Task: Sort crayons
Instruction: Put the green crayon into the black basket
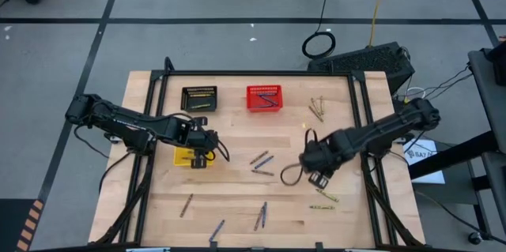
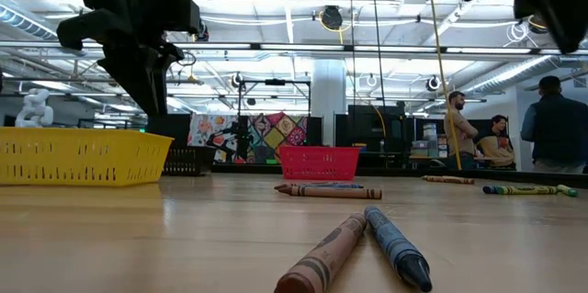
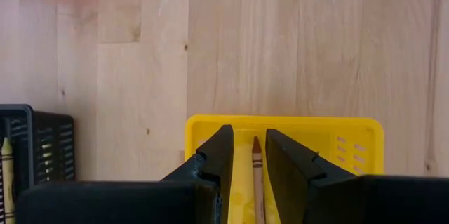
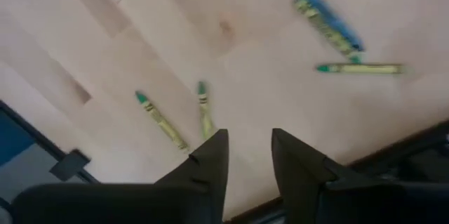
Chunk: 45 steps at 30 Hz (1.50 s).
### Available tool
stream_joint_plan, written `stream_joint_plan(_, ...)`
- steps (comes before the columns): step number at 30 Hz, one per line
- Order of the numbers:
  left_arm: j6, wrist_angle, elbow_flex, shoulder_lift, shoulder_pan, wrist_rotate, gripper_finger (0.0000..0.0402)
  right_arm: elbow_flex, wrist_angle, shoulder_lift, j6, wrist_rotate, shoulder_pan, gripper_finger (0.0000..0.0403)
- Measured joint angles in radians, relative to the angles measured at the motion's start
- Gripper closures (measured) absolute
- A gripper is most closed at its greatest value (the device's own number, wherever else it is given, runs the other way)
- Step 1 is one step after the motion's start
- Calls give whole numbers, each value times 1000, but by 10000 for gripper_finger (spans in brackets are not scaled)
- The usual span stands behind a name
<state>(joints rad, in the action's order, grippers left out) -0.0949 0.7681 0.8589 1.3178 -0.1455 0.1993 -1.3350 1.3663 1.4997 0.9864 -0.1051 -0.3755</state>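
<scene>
High view: slim crayons (image 1: 263, 161) lie scattered on the pale wood tabletop (image 1: 237, 204). Left wrist view: left hand (image 3: 249, 155), fingers apart, over a slotted yellow basket (image 3: 351, 136) holding a brown crayon (image 3: 257, 175). Right wrist view: right hand (image 4: 250, 155) — open — above green crayons (image 4: 160, 120).

One camera looks straight down on the whole table (image 1: 237, 204). Another sits at tabletop level, facing across into the room. Each wrist camera peers closely past its own fingers at the wood. The yellow basket (image 1: 186, 157) shows in three views.
</scene>
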Motion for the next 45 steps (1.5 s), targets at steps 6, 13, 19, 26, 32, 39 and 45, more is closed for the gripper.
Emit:
stream_joint_plan(6,5,0,0,0,0,0,318,0,-111,84,40,7,-107,258)
stream_joint_plan(13,5,0,0,0,0,0,318,0,-113,205,42,1,-219,260)
stream_joint_plan(19,-1,-1,0,0,0,0,318,1,-93,278,41,2,-268,266)
stream_joint_plan(26,-4,-1,0,0,0,0,318,79,-196,275,85,0,-275,266)
stream_joint_plan(32,-3,-1,0,0,0,-1,318,195,-326,230,134,-1,-284,266)
stream_joint_plan(39,-4,-4,0,0,0,-5,318,324,-452,161,207,-1,-304,266)
stream_joint_plan(45,-4,-4,0,0,0,-5,318,416,-565,142,226,-4,-308,266)
